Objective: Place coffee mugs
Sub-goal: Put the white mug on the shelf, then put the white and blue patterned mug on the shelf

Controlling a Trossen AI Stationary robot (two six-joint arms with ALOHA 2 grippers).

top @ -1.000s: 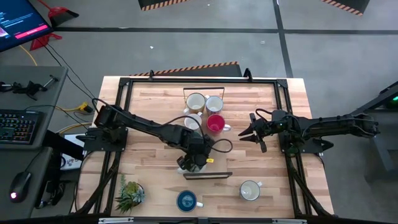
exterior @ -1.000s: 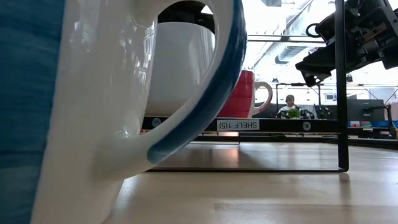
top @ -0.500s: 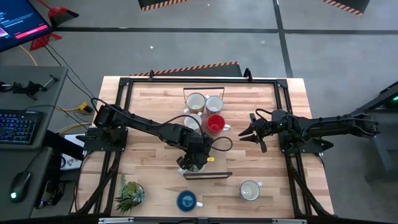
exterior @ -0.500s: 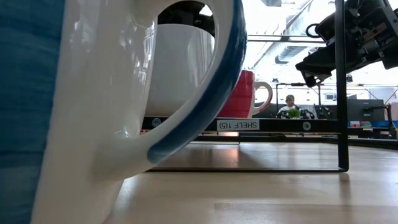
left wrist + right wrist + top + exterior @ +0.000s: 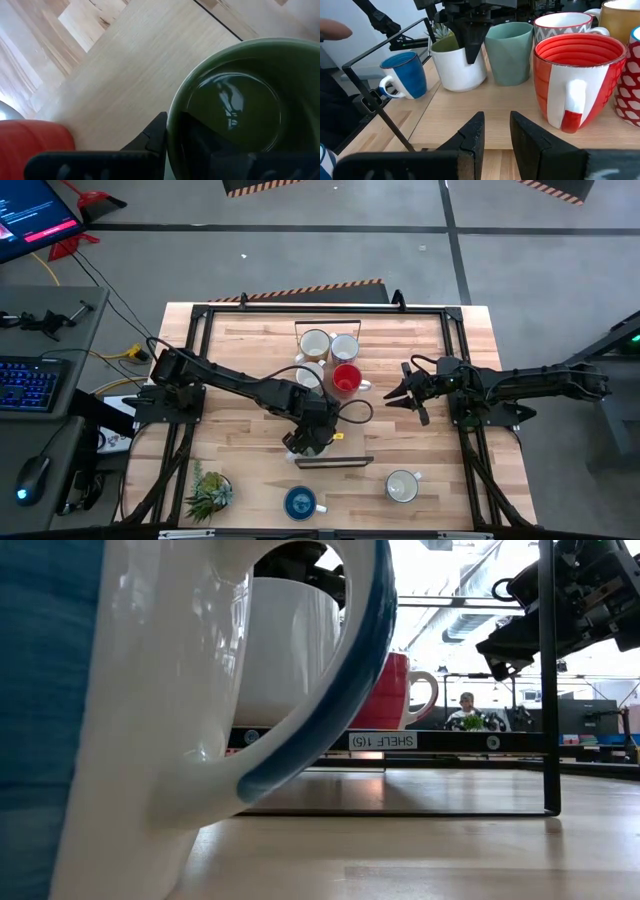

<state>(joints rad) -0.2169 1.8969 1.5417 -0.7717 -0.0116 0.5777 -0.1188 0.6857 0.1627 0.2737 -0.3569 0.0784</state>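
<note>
My left gripper (image 5: 310, 440) is at the table's middle, shut on a mug (image 5: 457, 65) that is white outside and olive-green inside (image 5: 235, 105). A teal mug (image 5: 507, 50) stands right beside it. The red mug (image 5: 347, 378), a cream mug (image 5: 315, 343) and a patterned white mug (image 5: 345, 347) stand together farther back. A blue mug (image 5: 300, 502) and a white mug (image 5: 402, 486) stand near the front edge. My right gripper (image 5: 398, 396) hovers at the right, level, open by a narrow gap (image 5: 496, 132) and holding nothing. My left gripper grips the mug's wall at its rim (image 5: 172, 115), one finger inside the mug and one outside (image 5: 471, 47). The fingers come steeply from above. The mug stays upright, and its base (image 5: 462, 86) seems to rest on the raised shelf.
A black shelf frame has a bar (image 5: 335, 462) just in front of the held mug and an upright post (image 5: 548, 670). A small spiky plant (image 5: 208, 492) sits at the near left corner. Bare wood (image 5: 240, 370) lies on the left, under the left arm.
My left gripper has rolled slightly about its own axis without leaving its place. The mug in it has shifted a little with it in the low view.
</note>
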